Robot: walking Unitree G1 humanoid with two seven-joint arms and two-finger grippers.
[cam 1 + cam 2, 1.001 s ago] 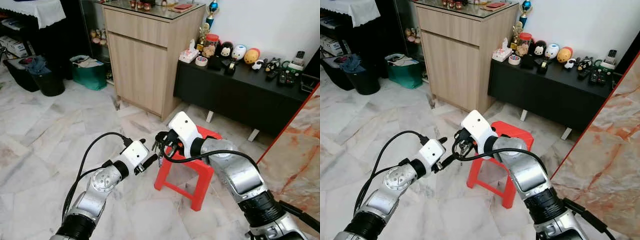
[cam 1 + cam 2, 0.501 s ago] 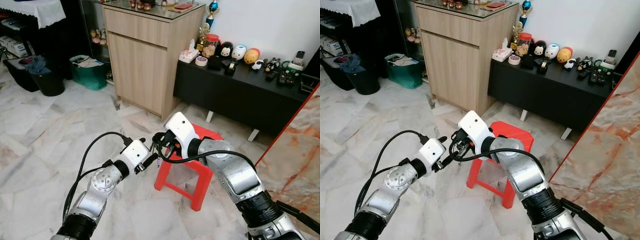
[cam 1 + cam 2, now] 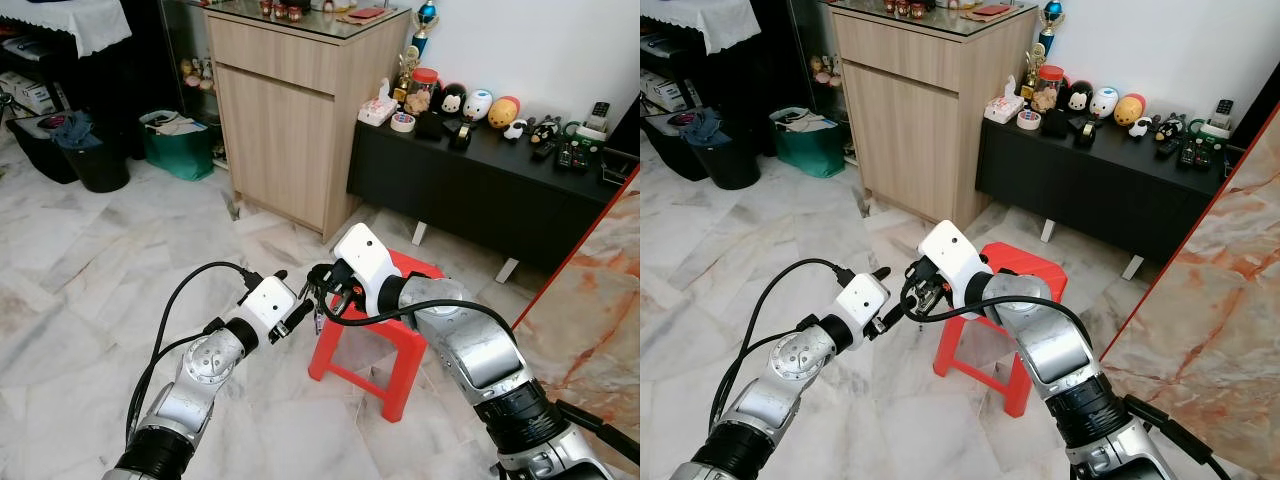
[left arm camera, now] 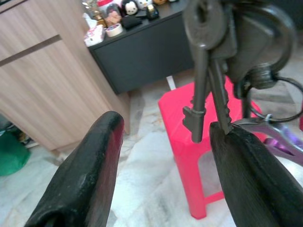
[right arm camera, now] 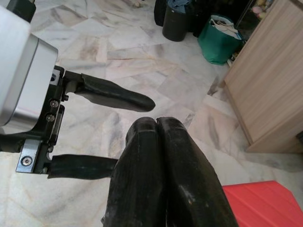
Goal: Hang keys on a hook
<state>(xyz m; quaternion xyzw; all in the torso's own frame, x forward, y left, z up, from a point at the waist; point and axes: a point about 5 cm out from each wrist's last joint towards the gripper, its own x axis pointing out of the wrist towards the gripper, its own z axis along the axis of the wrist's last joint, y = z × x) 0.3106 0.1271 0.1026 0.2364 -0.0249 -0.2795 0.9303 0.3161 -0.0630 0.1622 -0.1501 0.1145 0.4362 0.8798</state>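
Left wrist view: the keys hang from the clenched right gripper, between the spread fingers of the left gripper, above the red stool.

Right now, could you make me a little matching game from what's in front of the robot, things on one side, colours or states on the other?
Things:
1. stool
2. left gripper
3. right gripper
4. low sideboard

Colours or states:
A. fingers pressed together
B. red
C. black, with toys on top
D. fingers spread apart, keys hanging between them

Pairs: 1-B, 2-D, 3-A, 4-C
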